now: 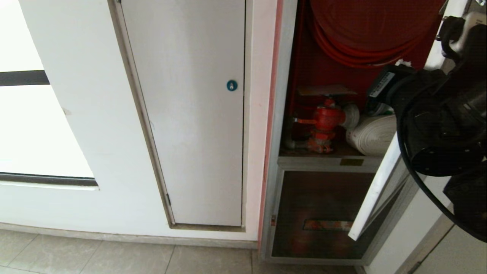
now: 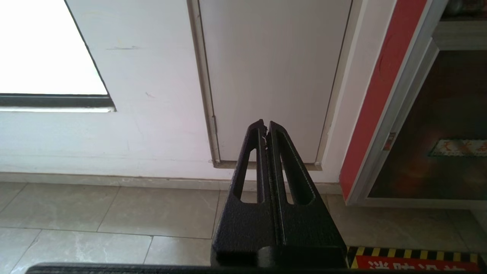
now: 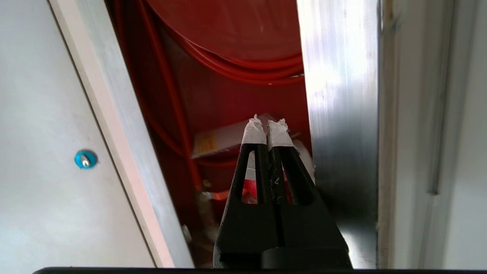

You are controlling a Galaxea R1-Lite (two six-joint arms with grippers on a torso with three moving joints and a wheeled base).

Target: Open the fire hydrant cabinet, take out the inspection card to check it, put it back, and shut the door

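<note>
In the right wrist view only, right tool (image 3: 267,129) pressed together, inspection card (image 3: 224,140) beyond

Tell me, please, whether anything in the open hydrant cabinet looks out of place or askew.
The inspection card lies loose and slightly tilted on top of the red valve in the fire hydrant cabinet, not hung or slotted anywhere. The tips of the right end effector carry frayed white tape.

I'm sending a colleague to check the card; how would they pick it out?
Look in the open fire hydrant cabinet, under the red hose reel. The inspection card lies flat atop the red valve, left of the white rolled hose: the only thin pale sheet.
</note>
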